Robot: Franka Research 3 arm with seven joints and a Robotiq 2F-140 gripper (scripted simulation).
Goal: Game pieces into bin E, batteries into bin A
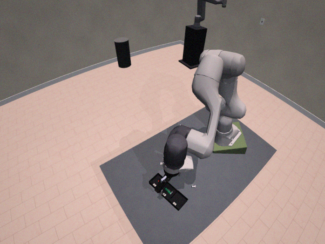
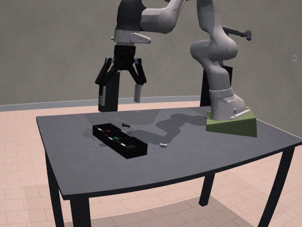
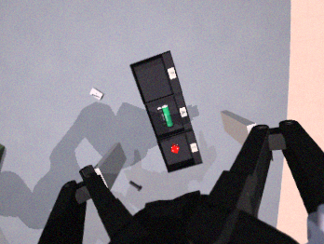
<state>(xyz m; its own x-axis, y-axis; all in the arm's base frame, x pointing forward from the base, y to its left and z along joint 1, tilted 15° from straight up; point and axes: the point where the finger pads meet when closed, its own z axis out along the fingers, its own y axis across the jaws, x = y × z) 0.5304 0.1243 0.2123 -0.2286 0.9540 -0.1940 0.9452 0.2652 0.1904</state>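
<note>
bins [image 3: 152,80] black | battery [image 3: 167,115] green | game piece [image 3: 175,149] red | table [image 2: 185,156] grey | base wedge [image 2: 243,127] green

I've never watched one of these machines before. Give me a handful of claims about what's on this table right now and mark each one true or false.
1. The gripper hangs open above the table, holding nothing. True.
2. The green battery lies in the middle compartment of the black bin row. True.
3. The red game piece sits in the same compartment as the battery. False: it is in the end compartment next to it.
4. The third compartment, at the other end of the row, holds a white tile. False: it looks empty; the small white piece lies on the table, apart from the bins.
5. A small dark screw lies on the table beside the bins. True.
</note>
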